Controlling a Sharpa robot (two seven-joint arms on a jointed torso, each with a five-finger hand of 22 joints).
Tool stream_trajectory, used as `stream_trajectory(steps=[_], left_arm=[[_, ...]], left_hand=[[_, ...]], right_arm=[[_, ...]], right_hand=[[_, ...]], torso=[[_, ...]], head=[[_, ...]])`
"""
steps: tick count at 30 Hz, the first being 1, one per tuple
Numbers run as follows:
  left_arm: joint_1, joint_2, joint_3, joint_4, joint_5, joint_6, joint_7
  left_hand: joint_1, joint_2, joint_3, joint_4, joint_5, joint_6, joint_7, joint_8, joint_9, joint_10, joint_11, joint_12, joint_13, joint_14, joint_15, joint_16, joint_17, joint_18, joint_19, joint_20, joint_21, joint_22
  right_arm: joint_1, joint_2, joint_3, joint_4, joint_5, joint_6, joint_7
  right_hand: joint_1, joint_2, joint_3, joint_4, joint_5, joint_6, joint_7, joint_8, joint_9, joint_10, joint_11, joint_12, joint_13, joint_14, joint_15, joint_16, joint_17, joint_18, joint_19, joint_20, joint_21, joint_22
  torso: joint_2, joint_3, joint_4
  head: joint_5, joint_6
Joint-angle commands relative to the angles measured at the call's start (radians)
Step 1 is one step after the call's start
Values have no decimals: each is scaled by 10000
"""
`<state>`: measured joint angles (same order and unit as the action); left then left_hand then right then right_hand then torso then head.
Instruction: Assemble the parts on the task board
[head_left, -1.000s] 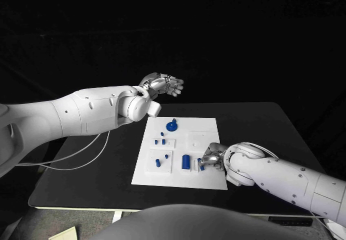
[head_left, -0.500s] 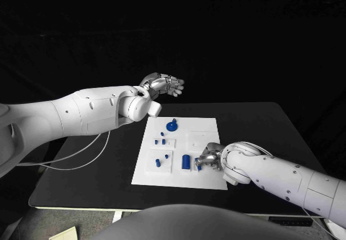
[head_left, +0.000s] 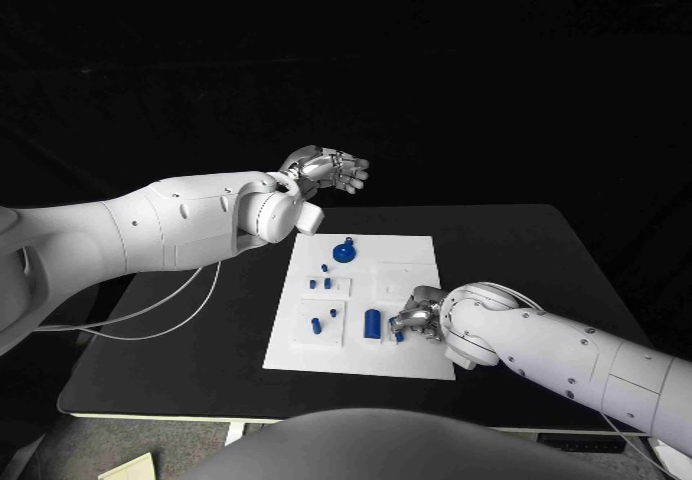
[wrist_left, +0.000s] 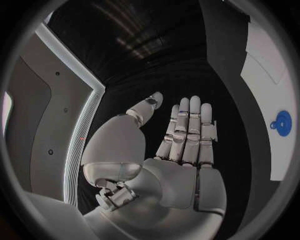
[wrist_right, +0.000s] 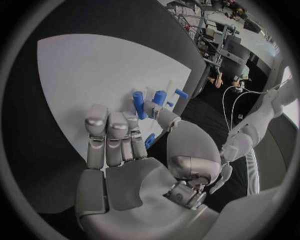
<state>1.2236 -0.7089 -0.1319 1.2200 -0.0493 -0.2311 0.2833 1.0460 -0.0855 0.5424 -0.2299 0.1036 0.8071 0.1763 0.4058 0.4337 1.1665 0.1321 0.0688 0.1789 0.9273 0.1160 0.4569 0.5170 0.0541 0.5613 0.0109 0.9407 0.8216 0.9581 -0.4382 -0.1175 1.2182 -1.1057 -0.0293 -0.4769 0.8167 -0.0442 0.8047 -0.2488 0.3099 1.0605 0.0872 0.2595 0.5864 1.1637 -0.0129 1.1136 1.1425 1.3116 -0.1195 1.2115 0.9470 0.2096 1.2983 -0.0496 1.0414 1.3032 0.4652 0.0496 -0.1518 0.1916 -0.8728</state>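
The white task board (head_left: 361, 300) lies in the middle of the black table. On it are a blue disc with a peg (head_left: 343, 252), a few small blue pegs (head_left: 317, 284), and a thicker blue cylinder (head_left: 372, 321). My right hand (head_left: 418, 318) hovers above the board's near right part, fingers curled. A small blue part (wrist_right: 150, 140) sits wedged between its thumb and the side of the nearest finger, also visible as the blue part (head_left: 397, 331). Just past the thumb stand a blue cylinder (wrist_right: 138, 105) and two more pieces. My left hand (head_left: 326, 167) is raised beyond the board's far edge, fingers straight, holding nothing.
The black table (head_left: 519, 250) reaches well beyond the board on both sides. A thin white cable (head_left: 173, 310) loops over the table's left part. My left arm's white forearm (head_left: 173, 225) hangs above the table's far left corner.
My right hand has shifted very slightly to the left above the board, and the small blue part at its thumb has moved with it. The left hand has stayed put.
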Motion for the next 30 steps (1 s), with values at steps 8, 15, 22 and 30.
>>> stream_trajectory(steps=[8,15,22,30], left_arm=[[11,32,9,16,-47,112,18],[12,34,9,17,-71,127,2],[12,33,9,16,-76,110,-6],[13,34,9,18,-77,111,-7]], left_hand=[[-62,-48,-1,60,7,-38,-35,53,-17,7,-9,25,-11,86,7,-70,19,136,-32,56,-46,19],[-61,-58,-3,60,5,-49,-32,50,-24,-3,-5,20,-16,77,11,-86,27,135,-37,58,-51,22],[-61,-67,-4,60,3,-56,-30,50,-29,-10,-2,17,-20,69,14,-99,34,134,-43,60,-55,25],[-61,-68,-4,62,2,-58,-29,50,-32,-12,-1,17,-21,65,17,-106,39,133,-46,62,-58,26]], right_arm=[[-33,72,-33,-82,-107,170,81],[-33,71,-33,-71,-107,284,106],[-33,64,-33,-47,-89,287,143],[-33,65,-33,-21,-81,287,185]], right_hand=[[-54,177,70,-240,-185,11,10,11,-24,1,-95,42,1,8,-59,-39,14,522,-24,-78,-35,-2],[-268,130,-109,-109,-344,24,9,8,-41,-3,-96,53,4,10,-60,-38,24,522,-23,-75,-35,2],[-707,-76,-540,100,-763,13,4,-10,-71,-29,-100,50,-1,3,-67,-40,40,522,-40,-91,-45,8],[-1027,-304,-653,387,-1447,26,-11,-22,-105,-38,-112,53,-8,-3,-83,-44,59,522,-62,-136,-65,12]], torso=[[-3,-1,-4],[-3,-1,-7],[2,4,-5],[-1,2,-6]], head=[[11,2],[11,2],[-5,2],[-5,2]])
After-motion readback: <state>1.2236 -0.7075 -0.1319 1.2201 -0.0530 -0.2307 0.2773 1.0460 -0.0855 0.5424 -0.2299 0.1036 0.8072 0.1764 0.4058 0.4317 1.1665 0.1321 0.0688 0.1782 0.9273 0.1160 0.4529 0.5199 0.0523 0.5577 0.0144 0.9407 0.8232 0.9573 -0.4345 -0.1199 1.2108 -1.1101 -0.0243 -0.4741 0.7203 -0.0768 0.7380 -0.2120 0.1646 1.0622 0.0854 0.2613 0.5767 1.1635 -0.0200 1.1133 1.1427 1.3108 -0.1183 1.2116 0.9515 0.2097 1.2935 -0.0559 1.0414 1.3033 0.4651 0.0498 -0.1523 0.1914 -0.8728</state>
